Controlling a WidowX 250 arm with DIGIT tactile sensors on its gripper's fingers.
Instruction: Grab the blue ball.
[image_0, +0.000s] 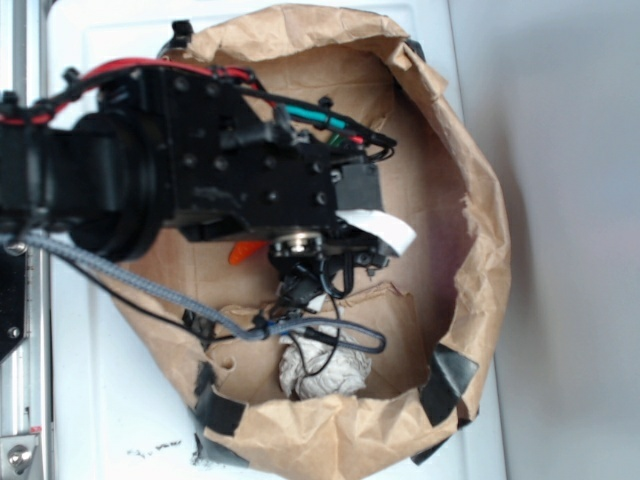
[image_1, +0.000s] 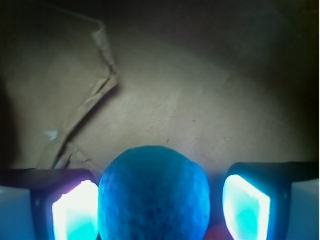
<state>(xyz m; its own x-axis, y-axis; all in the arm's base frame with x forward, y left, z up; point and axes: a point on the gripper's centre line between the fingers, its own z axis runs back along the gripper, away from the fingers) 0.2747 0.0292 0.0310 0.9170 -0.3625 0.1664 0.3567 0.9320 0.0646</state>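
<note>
The blue ball (image_1: 154, 195), teal and finely dimpled, fills the lower middle of the wrist view and rests on brown paper. My gripper (image_1: 160, 202) stands open around it. The left pad (image_1: 75, 212) is right against the ball's side. The right pad (image_1: 246, 207) stands off from it by a narrow gap. In the exterior view the black arm and wrist cover the ball, and the gripper (image_0: 308, 268) points down into the bag.
A brown paper bag (image_0: 480, 230) with rolled-down walls surrounds the work area. A crumpled white paper ball (image_0: 322, 368) lies near its front wall. An orange carrot tip (image_0: 240, 251) shows beside the wrist. A folded paper flap (image_1: 97, 75) lies ahead to the left.
</note>
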